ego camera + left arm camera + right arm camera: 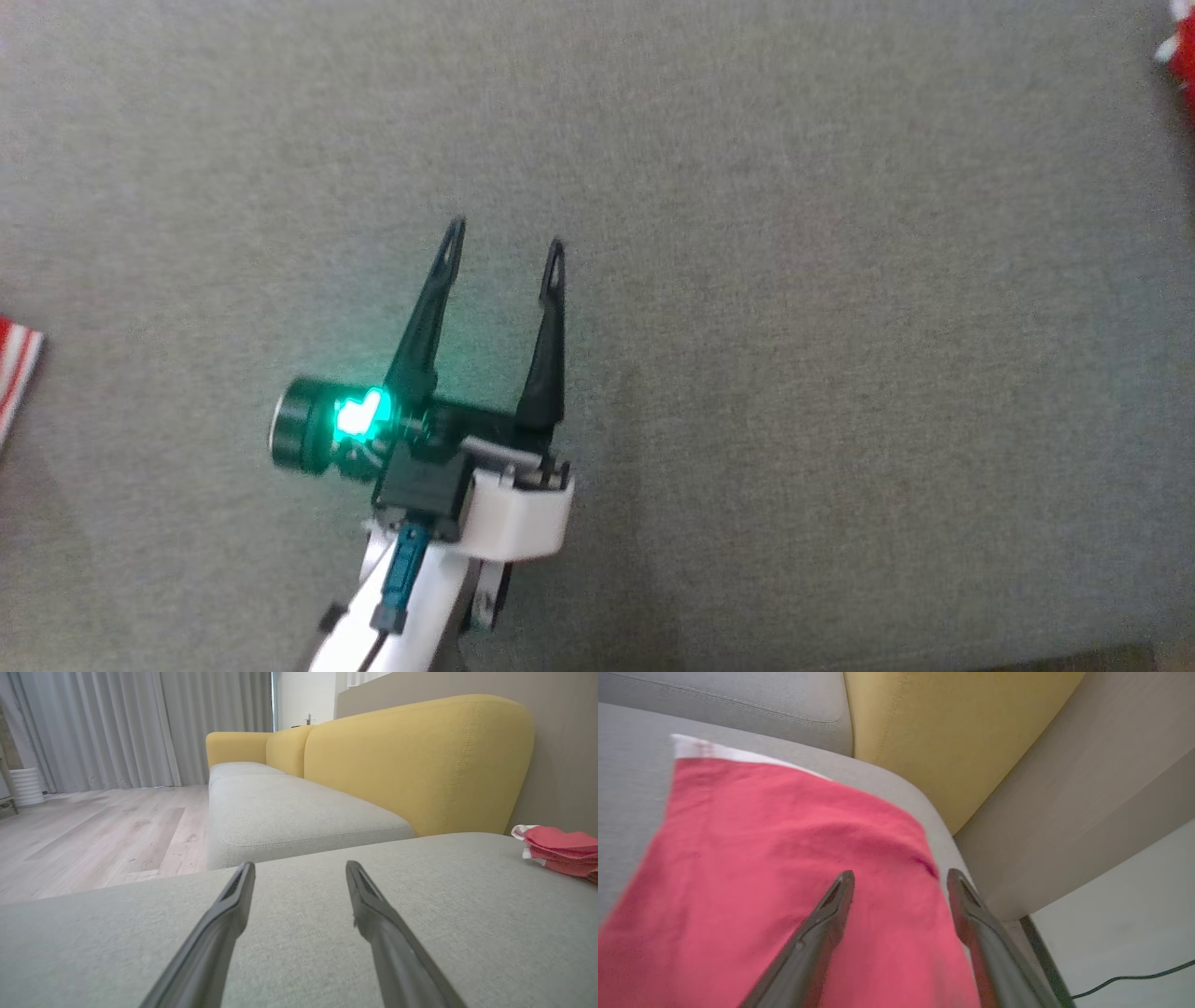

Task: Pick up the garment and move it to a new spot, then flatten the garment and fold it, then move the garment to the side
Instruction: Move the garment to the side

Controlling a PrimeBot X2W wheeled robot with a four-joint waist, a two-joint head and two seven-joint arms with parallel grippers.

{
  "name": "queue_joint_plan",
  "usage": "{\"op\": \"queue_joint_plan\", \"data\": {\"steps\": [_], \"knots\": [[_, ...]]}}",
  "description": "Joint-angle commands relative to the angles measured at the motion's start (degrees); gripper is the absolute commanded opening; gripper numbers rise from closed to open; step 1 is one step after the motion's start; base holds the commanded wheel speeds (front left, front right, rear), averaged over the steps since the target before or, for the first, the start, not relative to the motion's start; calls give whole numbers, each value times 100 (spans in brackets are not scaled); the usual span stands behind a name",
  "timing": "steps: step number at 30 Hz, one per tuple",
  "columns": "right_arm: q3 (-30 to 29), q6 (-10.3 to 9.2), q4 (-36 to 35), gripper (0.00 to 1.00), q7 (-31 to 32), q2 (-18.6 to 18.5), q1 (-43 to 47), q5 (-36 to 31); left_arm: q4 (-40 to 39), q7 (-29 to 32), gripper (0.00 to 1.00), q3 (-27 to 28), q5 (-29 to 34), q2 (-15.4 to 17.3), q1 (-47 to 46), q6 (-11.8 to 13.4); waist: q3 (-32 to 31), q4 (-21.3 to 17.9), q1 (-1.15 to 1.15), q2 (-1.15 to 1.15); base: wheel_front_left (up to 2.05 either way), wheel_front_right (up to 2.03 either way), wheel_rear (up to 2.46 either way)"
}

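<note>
The garment (775,858) is a red cloth with a white edge, lying folded and flat near the corner of the grey sofa cushion (630,765). My right gripper (901,873) hovers just over it, jaws open, with nothing between the fingers. In the head view a scrap of the garment (1181,47) shows at the top right corner. My left gripper (506,234) stands open over bare grey cushion (747,327), far to the left of the garment. In the left wrist view the left gripper (300,865) is open and the garment (556,849) lies at the right edge.
A red-and-white striped cloth (14,373) pokes in at the left edge of the head view. A yellow sofa backrest (411,760) rises behind the cushion, beside a beige wall (1087,788). Wooden floor (93,830) lies off the seat's left, and a cable (1134,980) runs across a white surface past the cushion corner.
</note>
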Motion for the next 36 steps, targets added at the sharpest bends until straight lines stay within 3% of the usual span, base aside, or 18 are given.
{"op": "queue_joint_plan", "data": {"steps": [1,8,12,20,29,36], "knots": [[24,19,-167,100,-85,-46,372,-71,-131,-24,100,178,-68,10,204,-25,-430,117,0,0,0,0,0],[392,19,-692,100,-164,1188,1311,7,100,-24,100,446,-407,2,868,-183,-1465,301,0,0,0,0,0],[859,19,-1045,100,-243,1689,1848,252,113,-24,100,668,-617,-5,1251,-281,-1973,424,0,0,0,0,0],[1190,19,-1932,100,-307,2284,2803,508,176,-24,100,961,-556,-9,1811,-284,-2777,697,0,0,0,0,0],[573,19,-3785,100,-309,2923,3891,50,87,-24,100,1387,-280,0,2263,-205,-3211,850,0,0,0,0,0],[231,19,-4154,100,-310,3155,4563,-154,-184,-24,100,1536,-14,36,2583,-304,-3438,877,0,0,0,0,0]]}}
